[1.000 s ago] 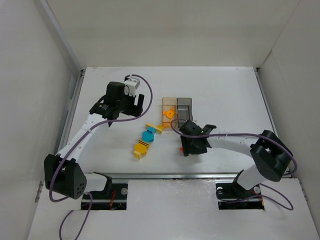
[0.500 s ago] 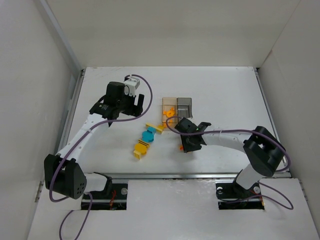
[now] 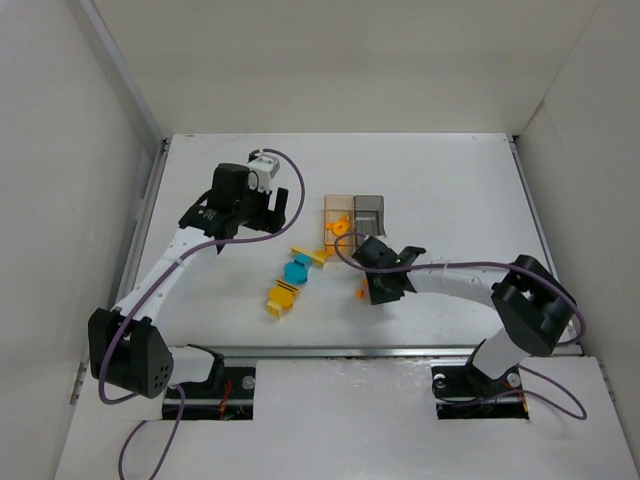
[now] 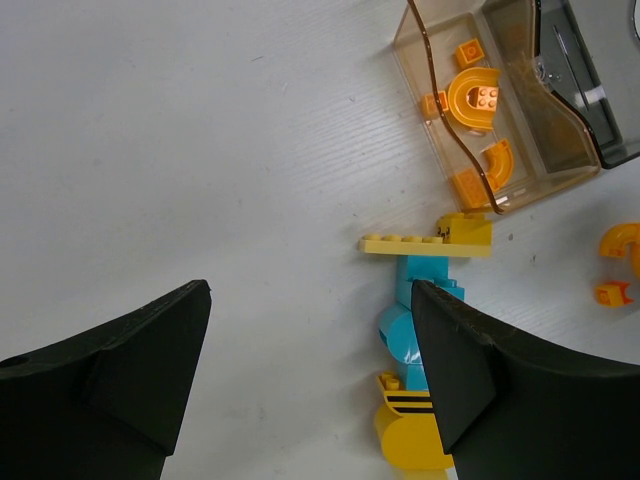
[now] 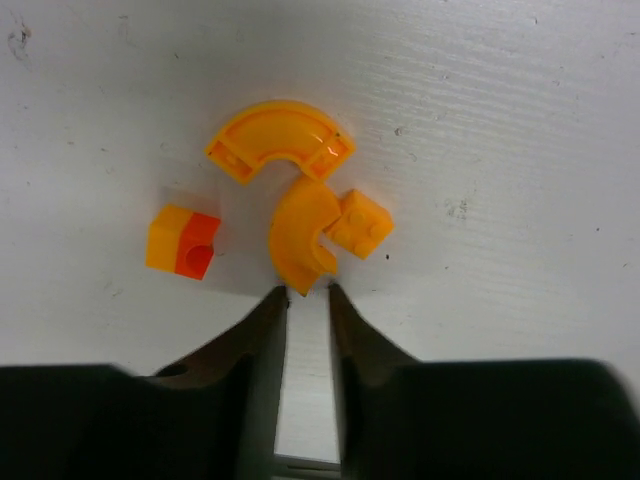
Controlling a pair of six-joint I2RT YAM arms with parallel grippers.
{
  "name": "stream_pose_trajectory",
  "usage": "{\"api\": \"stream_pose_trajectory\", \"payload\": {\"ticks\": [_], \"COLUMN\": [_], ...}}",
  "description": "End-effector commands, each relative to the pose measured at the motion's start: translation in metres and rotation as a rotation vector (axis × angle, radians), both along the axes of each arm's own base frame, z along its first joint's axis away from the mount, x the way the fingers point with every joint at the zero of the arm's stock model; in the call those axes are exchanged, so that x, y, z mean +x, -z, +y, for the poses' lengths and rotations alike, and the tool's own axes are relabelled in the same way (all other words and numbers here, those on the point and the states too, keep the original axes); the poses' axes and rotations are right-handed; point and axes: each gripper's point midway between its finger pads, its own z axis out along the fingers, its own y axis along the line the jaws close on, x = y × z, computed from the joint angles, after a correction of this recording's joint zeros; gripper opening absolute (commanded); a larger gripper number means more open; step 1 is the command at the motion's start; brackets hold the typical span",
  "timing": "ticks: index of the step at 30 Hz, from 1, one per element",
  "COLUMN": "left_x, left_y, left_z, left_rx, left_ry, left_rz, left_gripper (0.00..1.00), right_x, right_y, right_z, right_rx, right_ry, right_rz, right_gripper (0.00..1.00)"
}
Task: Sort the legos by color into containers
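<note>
REMOTE RIG, SORTING RUN: Closest to me on the white worktop [image 3: 450,180], the right jaws sit low over a small cluster of orange legos [image 3: 362,292]. They stand nearly together, with only a narrow slit between them. The lower end of a curved orange piece [image 5: 300,235] lies right at their tips, and I cannot tell whether they pinch it. A small orange block [image 5: 360,225] touches that curve. A larger orange arch [image 5: 280,135] lies just beyond it, and a two-tone cube [image 5: 182,240] rests beside it, apart.

Further out, a short row runs away from me: a yellow striped piece [image 4: 410,440], a teal piece [image 4: 410,320], then a flat yellow plate [image 4: 410,243]. Past the plate stands the amber box [image 4: 410,70] with several orange pieces [image 4: 473,97] inside. The grey box [image 3: 371,206] is joined to its right side.

Farthest back, the left jaws hang wide apart over bare worktop with nothing between them. The row and boxes lie ahead of them and off to one side.
</note>
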Motion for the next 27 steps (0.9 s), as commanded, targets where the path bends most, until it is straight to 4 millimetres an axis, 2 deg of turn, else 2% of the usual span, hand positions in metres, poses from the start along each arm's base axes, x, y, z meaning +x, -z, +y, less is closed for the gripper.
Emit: {"api": "stream_pose_trajectory", "payload": {"ticks": [1, 2, 3, 5, 7, 10, 13, 17, 22, 25, 27], "left_x": [0.002, 0.001, 0.001, 0.001, 0.001, 0.001, 0.001, 0.003, 0.003, 0.003, 0.004], "left_y": [-0.019, -0.019, -0.019, -0.019, -0.019, -0.019, -0.019, -0.023, -0.023, -0.023, -0.02], "left_z": [0.002, 0.001, 0.001, 0.001, 0.001, 0.001, 0.001, 0.0, 0.0, 0.0, 0.0], "left_rx": [-0.03, -0.035, -0.035, -0.035, -0.035, -0.035, -0.035, -0.038, -0.038, -0.038, -0.035], "left_ry": [-0.016, -0.009, -0.009, -0.009, -0.009, -0.009, -0.009, -0.009, -0.009, -0.009, -0.009], "left_rz": [-0.061, -0.059, -0.059, -0.059, -0.059, -0.059, -0.059, -0.068, -0.068, -0.068, -0.059], "left_gripper": [0.78, 0.78, 0.78, 0.78, 0.78, 0.78, 0.78, 0.78, 0.78, 0.78, 0.78], "right_x": [-0.003, -0.003, -0.002, 0.001, 0.007, 0.011, 0.015, 0.017, 0.019, 0.02, 0.018], "right_y": [-0.008, -0.008, -0.01, -0.012, -0.01, 0.002, 0.007, 0.011, 0.01, 0.013, 0.02], "right_z": [-0.001, -0.001, 0.0, 0.0, -0.002, -0.001, 0.001, 0.006, 0.013, 0.011, 0.008], "right_rx": [0.019, 0.019, 0.019, 0.002, -0.032, -0.085, -0.104, -0.091, -0.056, -0.074, -0.099], "right_ry": [0.001, 0.001, 0.001, -0.014, -0.017, -0.036, -0.034, -0.046, -0.051, -0.057, -0.076], "right_rz": [-0.022, -0.022, -0.022, -0.03, -0.038, -0.016, -0.011, -0.01, -0.017, -0.017, -0.002], "right_gripper": [0.32, 0.57, 0.64, 0.68, 0.68, 0.6, 0.57, 0.45, 0.43, 0.43, 0.37]}}
